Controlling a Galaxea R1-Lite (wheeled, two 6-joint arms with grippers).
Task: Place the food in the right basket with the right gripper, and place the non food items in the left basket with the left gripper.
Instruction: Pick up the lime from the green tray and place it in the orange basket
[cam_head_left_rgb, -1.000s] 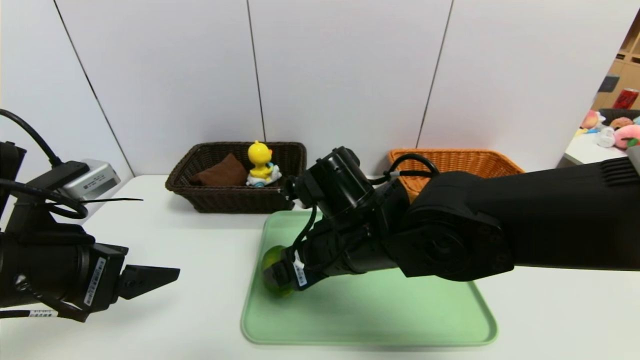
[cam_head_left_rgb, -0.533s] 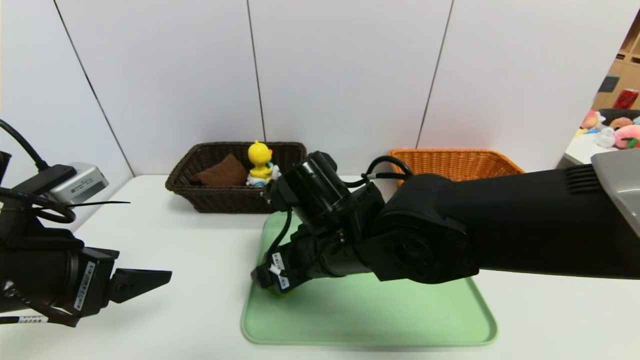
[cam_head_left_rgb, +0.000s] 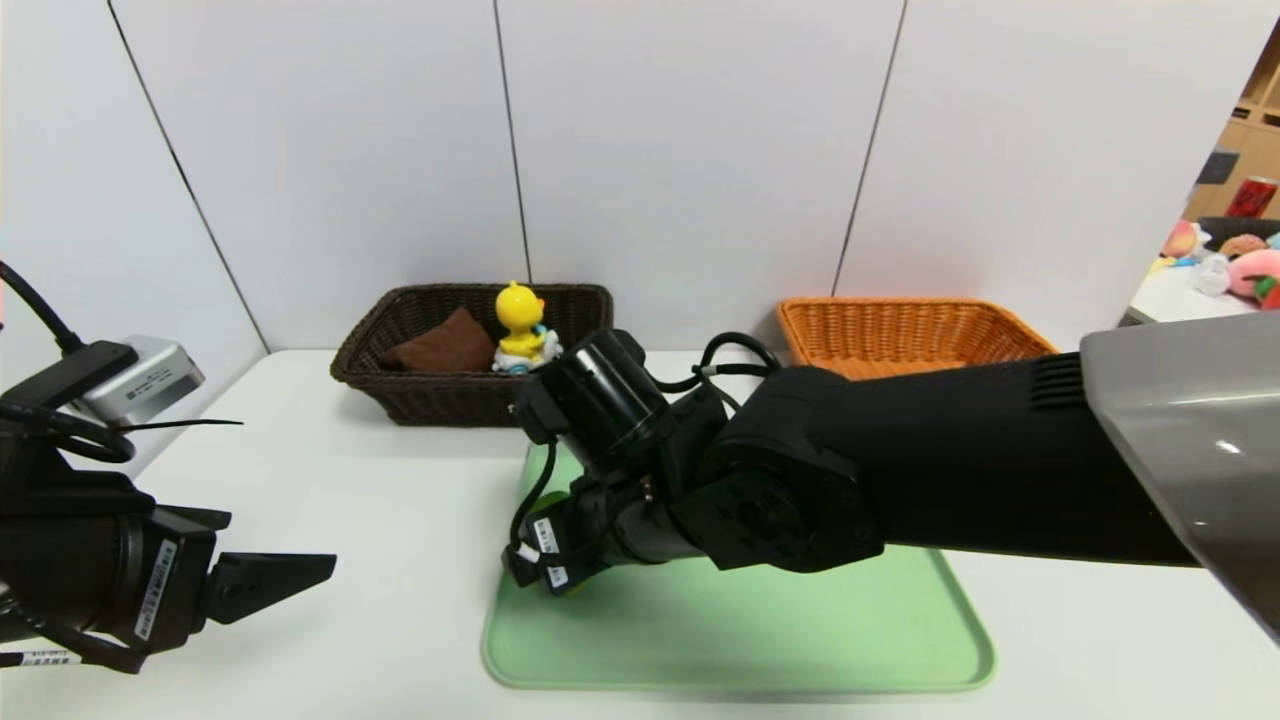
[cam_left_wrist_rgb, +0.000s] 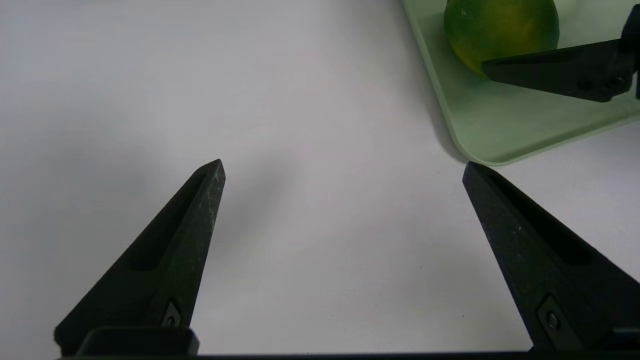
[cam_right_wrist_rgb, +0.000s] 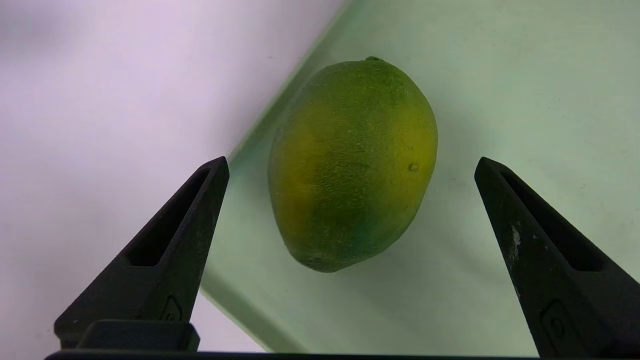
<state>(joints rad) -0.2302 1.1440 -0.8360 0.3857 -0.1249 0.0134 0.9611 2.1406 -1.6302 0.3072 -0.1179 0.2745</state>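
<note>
Pebbly green-yellow lemon (cam_right_wrist_rgb: 352, 165) — oval — on smooth tray (cam_right_wrist_rgb: 525, 75), between spread right gripper (cam_right_wrist_rgb: 350, 172) fingers.

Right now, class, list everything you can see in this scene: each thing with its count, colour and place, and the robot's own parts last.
lime: one, green-yellow, near the tray's left edge
tray: one, pale green, centre of the table
left basket: one, dark brown wicker, back left
duck toy: one, yellow, in the left basket
brown cushion: one, in the left basket
right basket: one, orange wicker, back right
table: one, white
left end effector: one, black, open, over bare table left of the tray
right end effector: one, black, open, either side of the lime
</note>
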